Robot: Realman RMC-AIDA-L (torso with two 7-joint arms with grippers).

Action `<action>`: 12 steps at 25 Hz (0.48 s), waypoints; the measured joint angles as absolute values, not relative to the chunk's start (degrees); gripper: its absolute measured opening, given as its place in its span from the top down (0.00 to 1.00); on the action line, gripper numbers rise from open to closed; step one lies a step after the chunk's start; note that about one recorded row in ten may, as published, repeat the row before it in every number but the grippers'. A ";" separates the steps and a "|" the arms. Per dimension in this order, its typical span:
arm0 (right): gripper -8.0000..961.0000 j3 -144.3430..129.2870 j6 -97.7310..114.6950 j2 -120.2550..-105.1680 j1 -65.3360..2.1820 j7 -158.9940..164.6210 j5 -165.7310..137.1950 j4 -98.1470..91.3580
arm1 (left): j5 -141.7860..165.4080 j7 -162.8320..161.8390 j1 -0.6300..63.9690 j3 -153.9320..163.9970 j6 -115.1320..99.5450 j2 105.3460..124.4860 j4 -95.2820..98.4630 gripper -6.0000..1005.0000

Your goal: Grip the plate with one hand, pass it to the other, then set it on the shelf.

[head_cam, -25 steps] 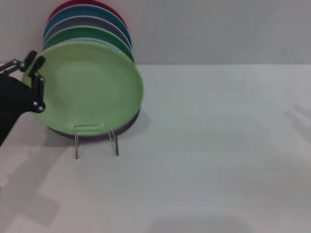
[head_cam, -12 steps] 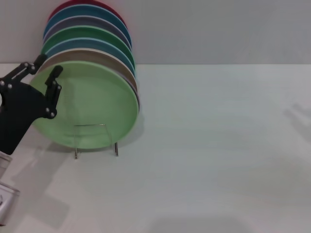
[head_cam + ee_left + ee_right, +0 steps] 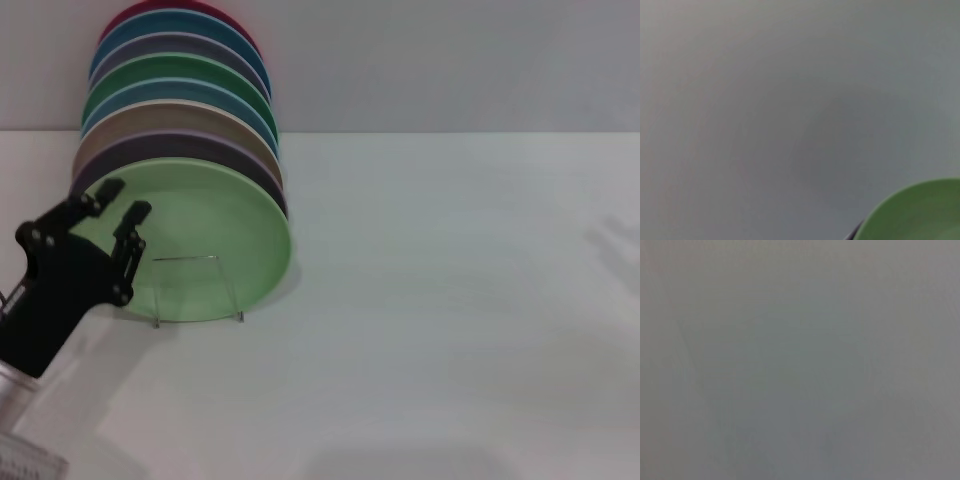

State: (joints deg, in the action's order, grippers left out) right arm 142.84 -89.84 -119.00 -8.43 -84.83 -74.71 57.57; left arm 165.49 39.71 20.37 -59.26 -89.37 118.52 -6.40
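Observation:
The pale mint-green plate (image 3: 215, 235) stands on edge in the small wire shelf (image 3: 197, 262), at the front of a row of upright plates. My left gripper (image 3: 120, 203) is at the plate's left edge, in front of its face. Its two black fingers (image 3: 131, 222) are spread apart with nothing between them. A piece of the green plate's rim also shows in the left wrist view (image 3: 920, 215). The right gripper is out of view; the right wrist view shows only plain grey surface.
Behind the green plate stand several other plates, among them a lilac-purple one (image 3: 150, 150), a beige one (image 3: 180, 113), a darker green one (image 3: 170, 68) and a red one (image 3: 170, 8). The white table (image 3: 450, 300) stretches to the right, with a grey wall behind.
The green plate has sunk down into the shelf and stands lower, showing the plates behind it. My left gripper has moved down and right, off the plate's edge.

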 joint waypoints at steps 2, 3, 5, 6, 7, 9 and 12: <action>0.39 142.87 -89.89 -119.00 -8.36 -84.88 -74.70 57.57 | 165.50 41.41 18.82 -58.02 -89.43 118.57 -7.89 0.67; 0.39 142.84 -89.91 -119.00 -8.35 -84.94 -74.71 57.57 | 165.50 42.22 17.91 -57.62 -89.55 118.60 -8.85 0.67; 0.39 142.76 -89.94 -119.00 -8.33 -85.12 -74.72 57.54 | 165.49 42.79 15.99 -57.59 -90.54 118.64 -10.66 0.66; 0.39 142.74 -89.94 -119.01 -8.27 -85.43 -74.72 57.48 | 165.42 42.76 14.83 -57.77 -91.45 118.64 -11.57 0.66; 0.38 142.73 -89.95 -119.05 -8.14 -86.03 -74.74 57.38 | 165.14 42.17 13.90 -58.28 -92.48 118.64 -12.40 0.65; 0.38 142.73 -89.94 -119.34 -7.62 -90.35 -74.64 56.39 | 163.90 38.25 11.35 -60.62 -95.79 118.60 -14.23 0.61; 0.38 141.92 -90.16 -119.81 -6.93 -103.48 -72.54 51.12 | 161.42 25.32 9.47 -64.64 -100.75 118.63 -14.40 0.56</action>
State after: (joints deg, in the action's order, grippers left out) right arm 141.91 -90.16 -119.81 -6.94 -103.48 -72.55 51.12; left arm 161.42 25.32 9.47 -64.64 -100.75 118.63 -14.40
